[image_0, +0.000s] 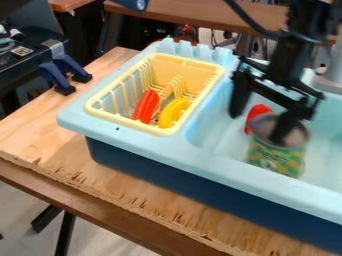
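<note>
My gripper (256, 128), fingers apart, is at the open can (272, 159) in the sink (214, 164); approach looks done, grasping and lifting left.

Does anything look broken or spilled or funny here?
Yes, the wooden board looks damaged: its front edge is chipped and splintered, not smooth. The can in the toy sink looks a bit funny too, with one finger of the tool at its open top. I can't see any spill.
</note>
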